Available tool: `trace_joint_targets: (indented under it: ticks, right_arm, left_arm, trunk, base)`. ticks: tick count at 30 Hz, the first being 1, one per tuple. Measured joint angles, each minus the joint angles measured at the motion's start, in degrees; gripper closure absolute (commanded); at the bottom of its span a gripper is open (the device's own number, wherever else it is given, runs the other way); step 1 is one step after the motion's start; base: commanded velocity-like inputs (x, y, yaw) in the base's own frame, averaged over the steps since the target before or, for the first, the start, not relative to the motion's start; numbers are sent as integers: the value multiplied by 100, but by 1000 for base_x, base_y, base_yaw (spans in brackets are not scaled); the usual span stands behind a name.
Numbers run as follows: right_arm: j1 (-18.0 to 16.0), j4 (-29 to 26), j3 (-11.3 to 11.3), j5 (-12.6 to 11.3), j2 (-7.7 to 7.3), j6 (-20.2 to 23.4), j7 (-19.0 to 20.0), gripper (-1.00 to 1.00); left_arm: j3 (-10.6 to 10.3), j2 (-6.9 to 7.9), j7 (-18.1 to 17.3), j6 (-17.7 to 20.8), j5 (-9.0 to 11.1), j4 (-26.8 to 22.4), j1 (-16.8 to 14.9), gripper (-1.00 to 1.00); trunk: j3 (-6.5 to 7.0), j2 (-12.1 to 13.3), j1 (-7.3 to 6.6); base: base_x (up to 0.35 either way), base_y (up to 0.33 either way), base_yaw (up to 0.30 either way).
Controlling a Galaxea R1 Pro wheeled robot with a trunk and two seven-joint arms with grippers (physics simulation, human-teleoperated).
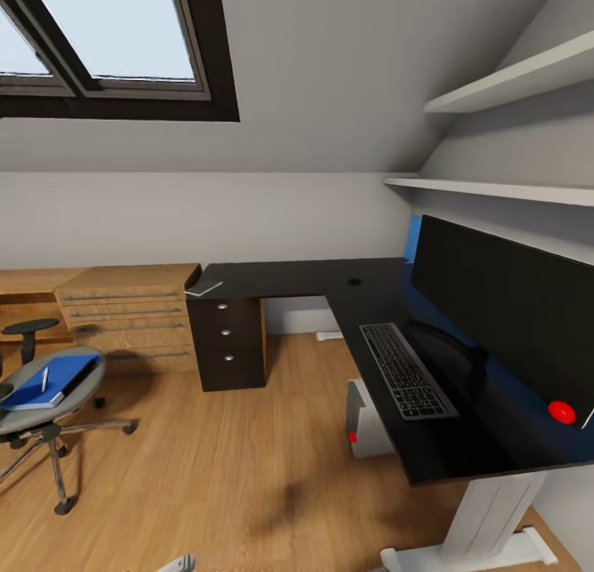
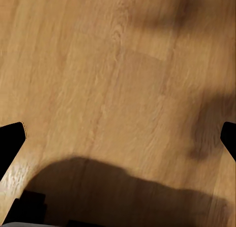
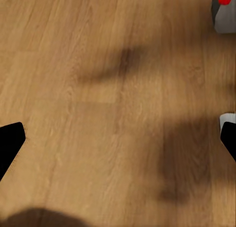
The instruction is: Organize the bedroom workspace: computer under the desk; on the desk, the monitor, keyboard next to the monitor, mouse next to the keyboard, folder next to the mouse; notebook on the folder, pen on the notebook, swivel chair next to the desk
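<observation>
Black desk and keyboard, bright blue folder on the grey-seated swivel chair, light wooden floor.

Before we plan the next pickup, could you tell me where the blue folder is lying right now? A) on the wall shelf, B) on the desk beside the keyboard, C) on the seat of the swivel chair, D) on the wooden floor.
C: the blue folder lies flat on the grey seat of the swivel chair, away from the desk.

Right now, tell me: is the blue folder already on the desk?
No. In the head view the folder lies on the swivel chair seat, away from the desk.
</observation>
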Motion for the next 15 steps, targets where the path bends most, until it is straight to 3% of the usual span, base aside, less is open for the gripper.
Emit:
trace_joint_targets:
  ticks: [15]
  right_arm:
    - [0,-1,25,-8,7,-96,-5,-100]
  left_arm:
    - [-6,-9,-9,-5,0,-5,0,-100]
  trunk:
    - [-30,0,0]
  base:
    - [0,0,264]
